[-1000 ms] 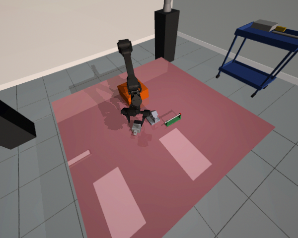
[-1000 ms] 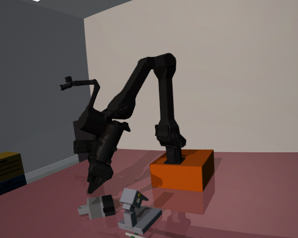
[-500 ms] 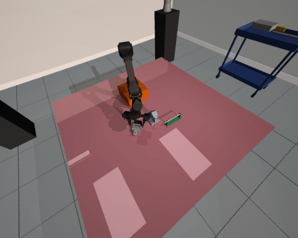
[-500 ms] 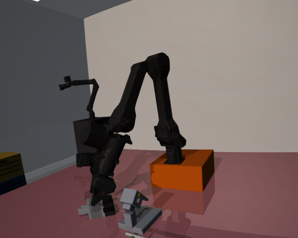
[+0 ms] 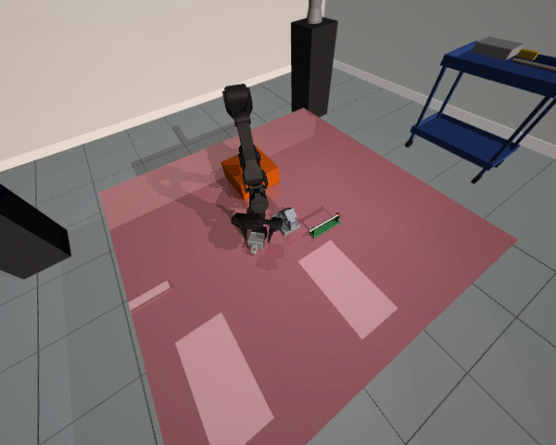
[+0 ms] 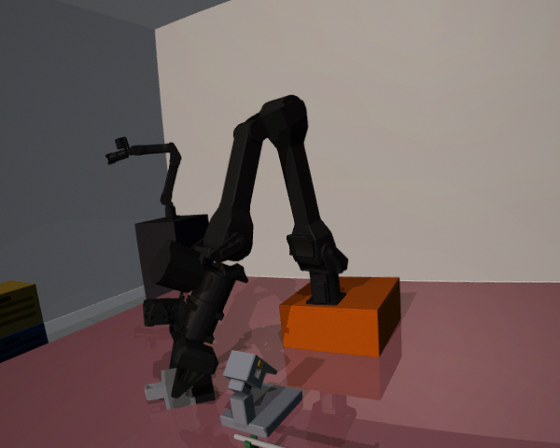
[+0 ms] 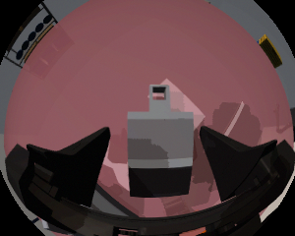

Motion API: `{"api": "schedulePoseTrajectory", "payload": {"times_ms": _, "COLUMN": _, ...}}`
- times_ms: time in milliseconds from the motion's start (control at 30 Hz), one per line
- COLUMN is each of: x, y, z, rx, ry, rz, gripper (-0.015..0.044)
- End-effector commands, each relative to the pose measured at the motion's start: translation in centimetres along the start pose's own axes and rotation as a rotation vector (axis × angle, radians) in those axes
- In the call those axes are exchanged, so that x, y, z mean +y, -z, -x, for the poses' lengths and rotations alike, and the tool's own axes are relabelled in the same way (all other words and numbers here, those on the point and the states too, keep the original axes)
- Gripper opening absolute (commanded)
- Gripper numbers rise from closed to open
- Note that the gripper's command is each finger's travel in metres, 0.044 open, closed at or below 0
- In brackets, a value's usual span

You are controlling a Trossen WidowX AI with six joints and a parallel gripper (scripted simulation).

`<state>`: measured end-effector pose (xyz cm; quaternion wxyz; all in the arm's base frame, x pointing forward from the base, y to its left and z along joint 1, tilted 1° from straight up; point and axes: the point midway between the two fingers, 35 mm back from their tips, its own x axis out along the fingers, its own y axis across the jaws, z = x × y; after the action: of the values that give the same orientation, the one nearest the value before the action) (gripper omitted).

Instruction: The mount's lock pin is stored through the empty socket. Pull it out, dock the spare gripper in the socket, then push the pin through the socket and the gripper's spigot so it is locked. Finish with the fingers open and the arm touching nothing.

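Observation:
My gripper [image 5: 257, 240] [image 7: 155, 132] is open and low over the spare gripper [image 5: 256, 238] [image 7: 159, 139] [image 6: 168, 393]. The fingers stand on either side of its grey body, with a gap on each side in the wrist view. The spare gripper lies on the floor mat, its spigot with a square hole pointing away from my arm's base; its other end is black. The grey mount [image 5: 288, 222] [image 6: 281, 407] stands beside it, with its tilted socket [image 6: 240, 365] showing no pin. The white lock pin [image 5: 322, 223] [image 6: 257, 441], red at one end, rests along the green rack [image 5: 327, 228].
My arm stands on an orange block [image 5: 269, 171] [image 6: 329, 329] behind the mount. The mount is close beside my right finger in the top view, with the rack farther right. A blue cart [image 5: 499, 71] and dark pedestals [image 5: 311, 67] stand off the red mat [image 5: 426, 248].

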<state>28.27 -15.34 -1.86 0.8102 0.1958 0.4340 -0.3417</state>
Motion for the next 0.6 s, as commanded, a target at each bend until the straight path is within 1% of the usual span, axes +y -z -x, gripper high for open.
{"api": "schedulePoseTrajectory", "payload": {"times_ms": 0, "x": -0.2, "y": 0.8, "z": -0.5, "rx": 0.011, "ry": 0.006, "rz": -0.001, "gripper": 0.0440}}
{"api": "schedulePoseTrajectory", "payload": {"times_ms": 500, "x": -0.4, "y": 1.9, "z": -1.8, "rx": 0.012, "ry": 0.007, "rz": -0.001, "gripper": 0.0440}}
{"api": "schedulePoseTrajectory", "payload": {"times_ms": 567, "x": -0.4, "y": 1.9, "z": -1.8, "rx": 0.012, "ry": 0.007, "rz": -0.001, "gripper": 0.0387}}
